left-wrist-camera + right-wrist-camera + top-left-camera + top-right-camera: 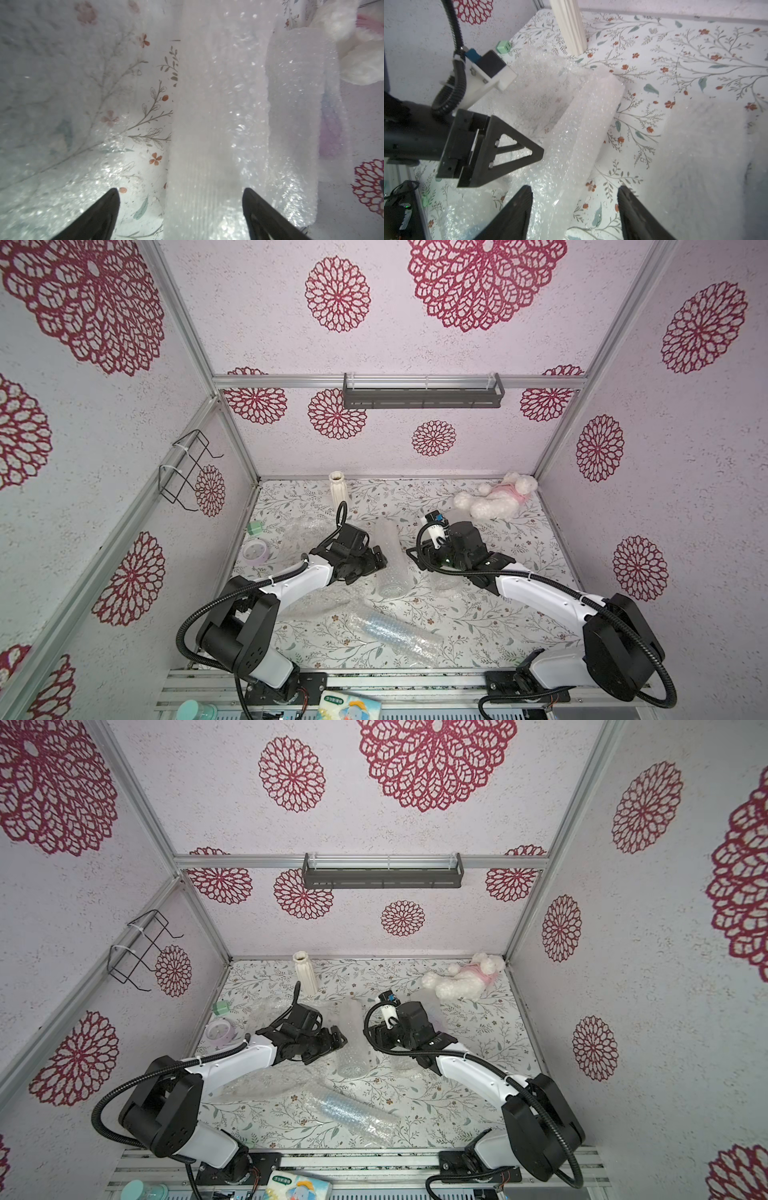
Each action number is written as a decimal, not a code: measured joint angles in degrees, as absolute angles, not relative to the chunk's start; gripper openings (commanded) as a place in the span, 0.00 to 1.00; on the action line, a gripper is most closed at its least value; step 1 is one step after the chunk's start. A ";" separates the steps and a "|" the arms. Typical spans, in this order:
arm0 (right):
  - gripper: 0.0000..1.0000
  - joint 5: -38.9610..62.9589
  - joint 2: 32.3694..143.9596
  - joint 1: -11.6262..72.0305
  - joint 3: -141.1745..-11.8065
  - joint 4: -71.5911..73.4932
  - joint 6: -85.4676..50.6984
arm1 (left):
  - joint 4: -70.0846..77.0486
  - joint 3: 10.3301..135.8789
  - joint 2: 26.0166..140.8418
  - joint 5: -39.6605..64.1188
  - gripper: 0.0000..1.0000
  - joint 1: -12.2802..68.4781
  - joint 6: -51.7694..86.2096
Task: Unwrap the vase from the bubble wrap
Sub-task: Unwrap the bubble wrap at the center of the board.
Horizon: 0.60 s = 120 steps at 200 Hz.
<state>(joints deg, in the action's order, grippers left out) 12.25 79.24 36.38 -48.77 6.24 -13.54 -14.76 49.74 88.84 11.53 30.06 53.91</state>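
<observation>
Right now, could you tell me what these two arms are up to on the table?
Both arms are bent over a bubble wrap roll lying between them. The left gripper is open, its jaws straddling the roll. The right gripper is also open, over the roll's edge, gripping nothing. A bare cream vase stands upright at the back, and another wrapped bundle lies near the front.

The bubble wrap (390, 560), a whitish translucent roll of small bubbles, lies flat and runs lengthwise out from between the fingers (108, 212) of the left gripper (181, 189), crossing just ahead of the fingers (517, 212) of the right gripper (574, 187). A bare, ribbed cream vase (338, 489) stands upright well beyond all the fingertips. A bluish vase (386, 628), wrapped in clear bubbled sheet, lies on its side near the table's front edge.
</observation>
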 measured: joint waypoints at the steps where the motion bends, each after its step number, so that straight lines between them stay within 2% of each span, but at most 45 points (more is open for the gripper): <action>1: 0.68 12.25 79.31 36.34 -48.82 6.28 -13.54 | -14.48 49.67 88.84 11.64 0.95 30.09 54.04; 83: 0.64 12.08 94.00 34.00 -57.67 11.75 -13.58 | -4.64 44.12 86.41 16.32 0.96 27.75 54.89; 120: 0.63 11.99 95.20 33.91 -59.05 12.21 -13.61 | -6.87 45.01 83.00 17.23 0.87 19.84 53.34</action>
<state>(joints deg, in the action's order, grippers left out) 11.99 95.20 33.91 -59.05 12.21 -13.61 -6.87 45.01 83.00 17.23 19.84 53.34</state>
